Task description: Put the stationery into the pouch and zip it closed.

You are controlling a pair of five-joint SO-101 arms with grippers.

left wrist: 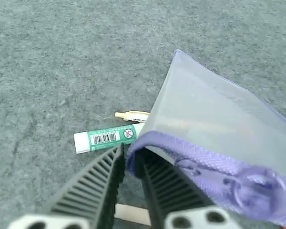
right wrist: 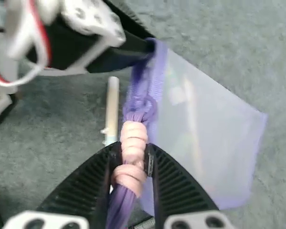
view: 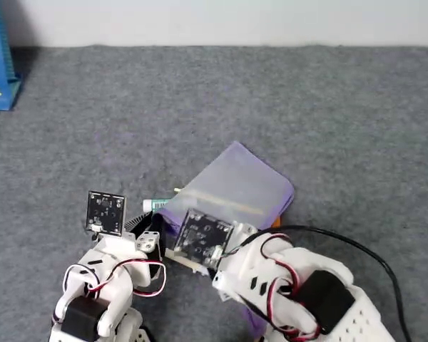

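Two claws sharing one translucent purple zip pouch (view: 235,189), held up off grey felted counter (view: 307,107). Left claw (left wrist: 130,160) pressing together on corner of pouch's purple zip tape. Right claw (right wrist: 132,164) pinching pink knotted cord pull (right wrist: 132,143). Zip line running straight between claws, left claw anchoring far end. Green-labelled white stick (left wrist: 107,137) and small cream pen (left wrist: 132,115) lying outside, just beside pouch corner, nearer left claw. Probably needing loading before zipping.

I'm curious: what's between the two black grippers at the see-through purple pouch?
Right wrist view: the purple zipper strip of the pouch runs from left gripper to right gripper; a pale stick lies beside it.
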